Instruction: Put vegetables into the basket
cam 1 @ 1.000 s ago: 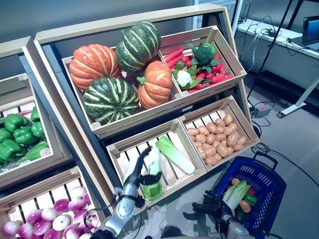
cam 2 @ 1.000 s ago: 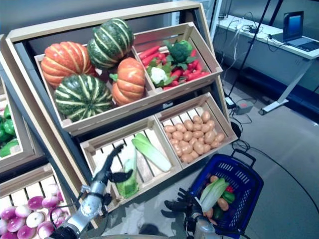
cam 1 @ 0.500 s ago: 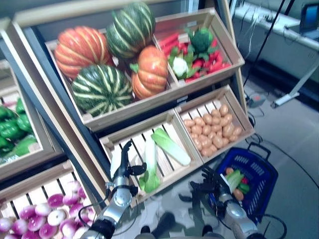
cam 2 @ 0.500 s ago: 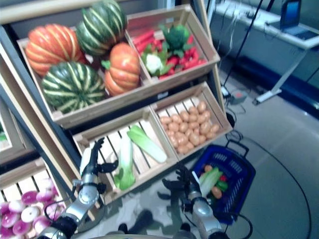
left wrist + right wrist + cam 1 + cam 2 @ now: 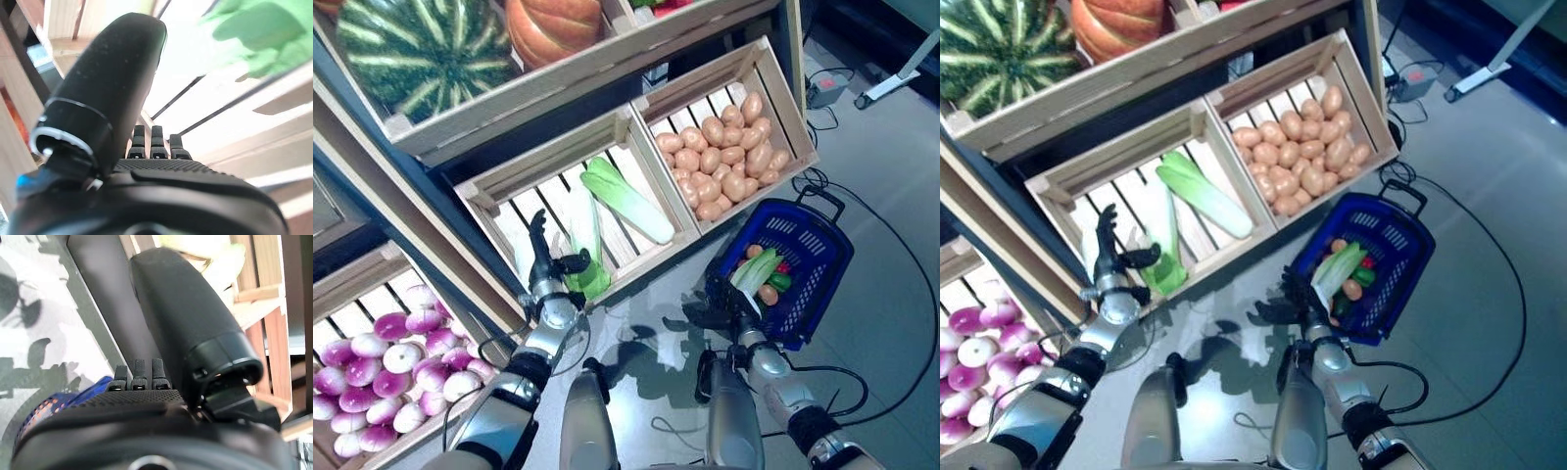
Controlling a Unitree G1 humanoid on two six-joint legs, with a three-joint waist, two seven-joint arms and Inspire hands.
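Note:
Two long pale-green cabbages lie in the slatted wooden crate (image 5: pixel 489 191): one (image 5: pixel 626 201) near its middle, the other (image 5: pixel 585 245) nearer the front. My left hand (image 5: pixel 546 279) is open at the crate's front edge, just left of the nearer cabbage; its fingers (image 5: pixel 154 142) are straight, with green leaf (image 5: pixel 254 34) beyond them. The blue basket (image 5: pixel 803 235) stands on the floor at the right and holds a cabbage (image 5: pixel 754 271) and a few small vegetables. My right hand (image 5: pixel 710 311) is open and empty at the basket's left rim.
A crate of potatoes (image 5: pixel 724 162) sits right of the cabbage crate, above the basket. Purple onions (image 5: pixel 382 362) fill a crate at the lower left. A striped green pumpkin (image 5: pixel 421 49) and an orange one (image 5: pixel 553 20) lie on the upper shelf. Grey floor spreads to the right.
The whole picture has shifted as the camera tipped downward. Both hands stay open, the left by the nearer cabbage and the right by the basket.

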